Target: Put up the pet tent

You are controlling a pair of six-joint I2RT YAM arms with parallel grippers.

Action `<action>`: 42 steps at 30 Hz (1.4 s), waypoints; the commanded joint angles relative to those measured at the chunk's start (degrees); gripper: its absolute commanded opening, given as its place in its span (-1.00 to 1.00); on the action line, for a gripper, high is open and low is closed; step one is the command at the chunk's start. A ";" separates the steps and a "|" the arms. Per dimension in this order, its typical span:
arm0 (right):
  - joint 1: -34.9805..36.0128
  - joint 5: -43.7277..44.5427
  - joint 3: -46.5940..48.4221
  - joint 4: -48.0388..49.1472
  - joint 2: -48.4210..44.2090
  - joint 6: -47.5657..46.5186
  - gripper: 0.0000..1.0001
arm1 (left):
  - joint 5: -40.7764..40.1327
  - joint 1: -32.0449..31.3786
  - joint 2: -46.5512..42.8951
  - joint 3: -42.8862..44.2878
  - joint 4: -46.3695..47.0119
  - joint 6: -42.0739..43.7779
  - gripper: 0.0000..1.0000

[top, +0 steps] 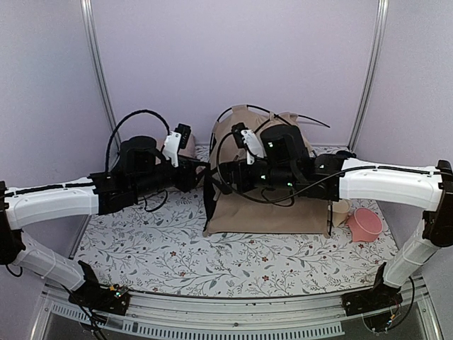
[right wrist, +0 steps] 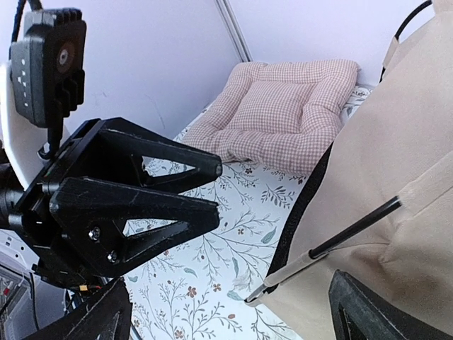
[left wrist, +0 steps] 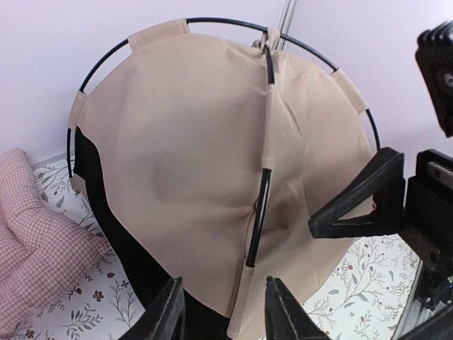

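Note:
The tan pet tent [top: 272,202] lies slumped mid-table, with thin black poles arching over it. In the left wrist view its fabric [left wrist: 191,156] fills the frame, with a black pole [left wrist: 260,205] down the middle and black lining [left wrist: 113,234] at the left. My left gripper [left wrist: 226,312] is open, its fingers either side of the pole's tan sleeve end [left wrist: 244,294], not touching it. My right gripper [right wrist: 241,312] is open wide around the pole tip [right wrist: 283,280] at the tent's corner. Both grippers meet at the tent's left edge [top: 212,173].
A pink checked cushion [right wrist: 283,113] lies behind the left arm, against the back wall [left wrist: 35,241]. A pink bowl [top: 364,223] and a yellow stand [top: 340,211] sit right of the tent. The left gripper's fingers [right wrist: 177,159] are close beside my right gripper.

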 commanded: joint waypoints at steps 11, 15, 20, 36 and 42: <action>-16.58 -8.28 1.48 -7.53 -14.32 -1.24 0.98 | 5.94 -0.16 12.15 17.44 -11.02 3.48 -0.20; -19.25 -6.18 1.66 -9.08 -16.79 -3.05 0.98 | 4.84 -0.92 15.65 22.00 -14.20 4.35 -0.26; -24.38 -6.38 2.06 -12.37 -18.46 -5.80 0.98 | 2.16 -1.92 19.36 26.02 -17.91 5.54 -0.33; -35.07 -25.43 8.67 -15.96 -5.73 -14.36 0.34 | 1.14 -3.16 24.61 30.97 -22.30 7.23 -0.71; -35.09 -24.84 12.72 -16.69 -0.98 -14.91 -0.11 | 1.37 -3.30 25.30 32.00 -22.32 7.97 -1.00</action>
